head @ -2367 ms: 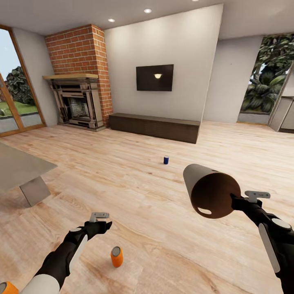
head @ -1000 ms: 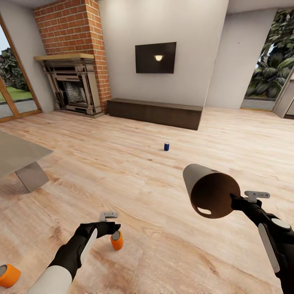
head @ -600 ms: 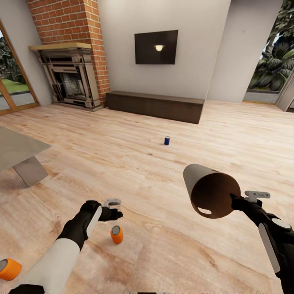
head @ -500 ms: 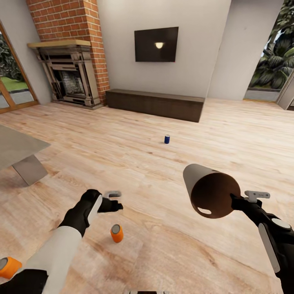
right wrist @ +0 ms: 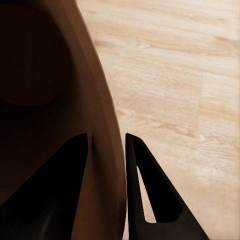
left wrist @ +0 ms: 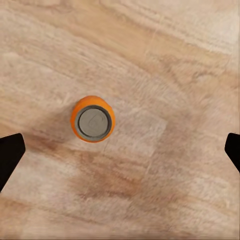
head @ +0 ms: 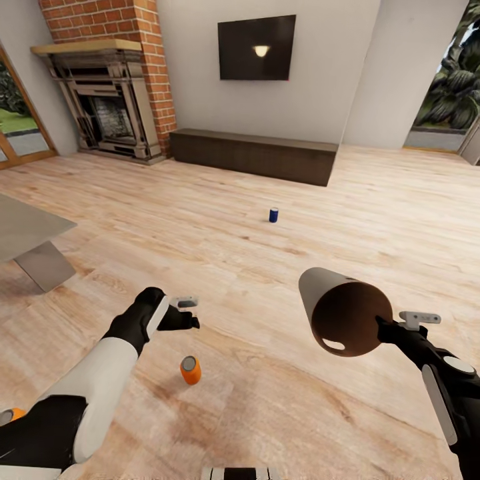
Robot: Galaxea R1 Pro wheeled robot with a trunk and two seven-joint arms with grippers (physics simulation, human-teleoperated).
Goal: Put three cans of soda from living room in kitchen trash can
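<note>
Left gripper lower left of head frame, jaws wide apart, above upright orange can on wood floor. Blue can standing mid-frame, well apart. Second orange can at lower-left edge. Right gripper clamped on rim of tash can, held tilted, mouth toward camera.

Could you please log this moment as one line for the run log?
room: living room | left tool: open, above upright orange can on floor | right tool: shut on trash can rim | blue can: on floor
</note>
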